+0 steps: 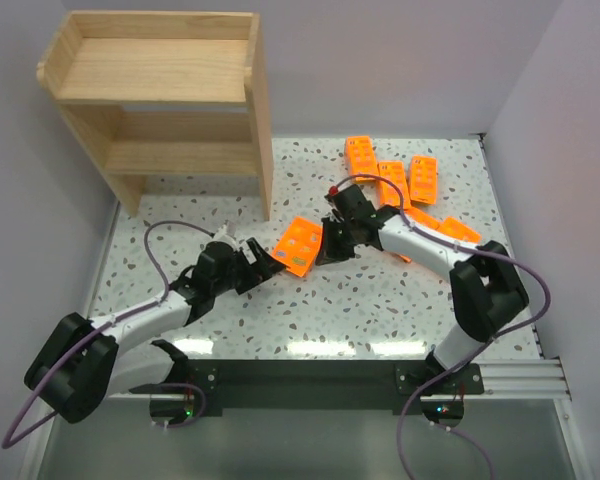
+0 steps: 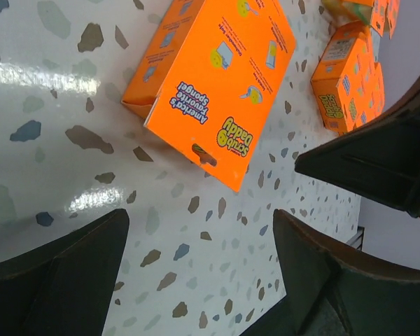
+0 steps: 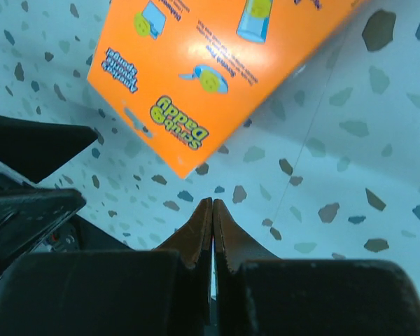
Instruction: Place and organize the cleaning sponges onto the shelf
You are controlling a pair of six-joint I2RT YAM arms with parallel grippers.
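Left gripper [image 1: 267,262] beside sponge pack [image 1: 301,246] edge

Reaches the left arm [image 1: 150,315] forward-right, left gripper [image 1: 268,262] splayed wide. Folds the right arm [image 1: 420,245] leftward, right gripper [image 1: 325,250] pinched tight, fingertips [image 3: 196,232] touching. Points both toward each other, near, apart.

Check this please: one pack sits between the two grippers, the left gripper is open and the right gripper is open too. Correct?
No. The right gripper is shut: the right wrist view shows its fingertips pressed together, holding nothing. The pack does sit between the grippers, and the left gripper is open.
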